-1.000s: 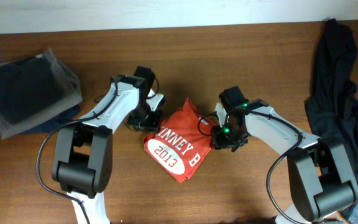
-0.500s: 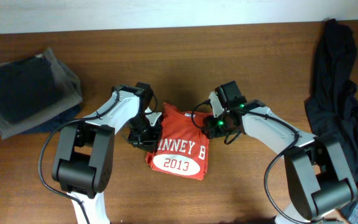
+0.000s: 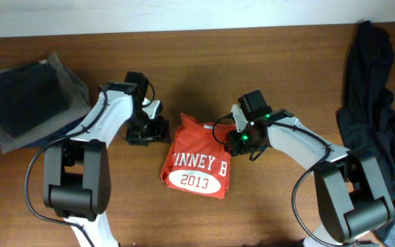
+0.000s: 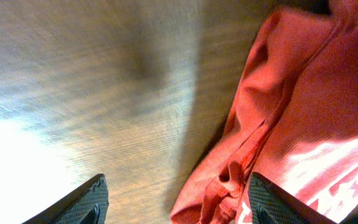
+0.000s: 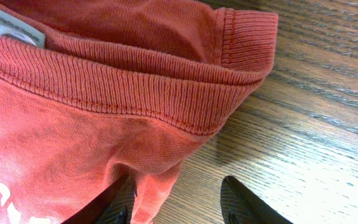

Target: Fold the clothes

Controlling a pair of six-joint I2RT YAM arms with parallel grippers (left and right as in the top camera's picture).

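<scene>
Folded red-orange T-shirt [image 3: 196, 165] lies on the wooden table [image 3: 286, 213] between the arms. Left gripper [image 3: 148, 130], jaws wide apart, holds nothing, just beside the shirt. Right gripper [image 3: 237, 142], jaws half apart, unclamped, has one finger [image 5: 114, 202] touching the shirt's edge.

Glare whitens the table [image 4: 23, 155] beside a blurred T-shirt [image 4: 303, 124] (left wrist view).

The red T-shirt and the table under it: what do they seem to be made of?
Red T-shirt: knitted fabric, probably cotton jersey, matte; the right wrist view shows fine knit and a ribbed collar band. Table: wood or wood-look laminate, I cannot tell which; brown, slightly glossy, with long grain lines and a bright reflection.
</scene>
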